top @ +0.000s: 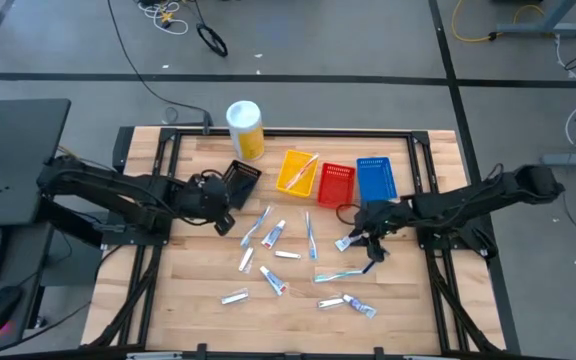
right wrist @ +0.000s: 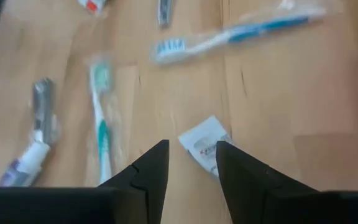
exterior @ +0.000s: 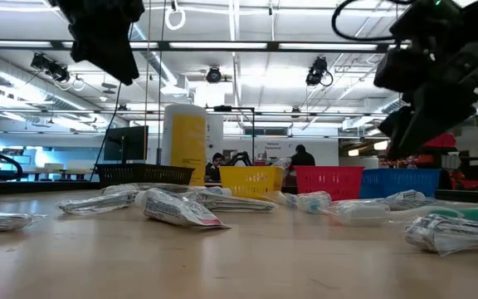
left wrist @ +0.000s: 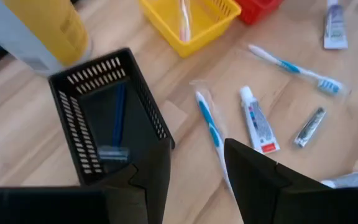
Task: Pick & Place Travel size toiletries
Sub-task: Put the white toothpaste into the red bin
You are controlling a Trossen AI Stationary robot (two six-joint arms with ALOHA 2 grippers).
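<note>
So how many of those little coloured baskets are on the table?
4, in a row at the table's far side: a black basket by the left gripper, then a yellow basket, a red basket and a blue basket. None seems hidden.

Black tray point(top: 242, 181); yellow tray point(top: 297, 172); red tray point(top: 335, 183); blue tray point(top: 375, 179).

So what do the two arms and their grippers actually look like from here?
Both arms are dark, nearly black, jointed links with black cables running along them. The left gripper and right gripper each carry two flat, angular black fingers tapering to blunt tips. No markings or labels show on them.
</note>
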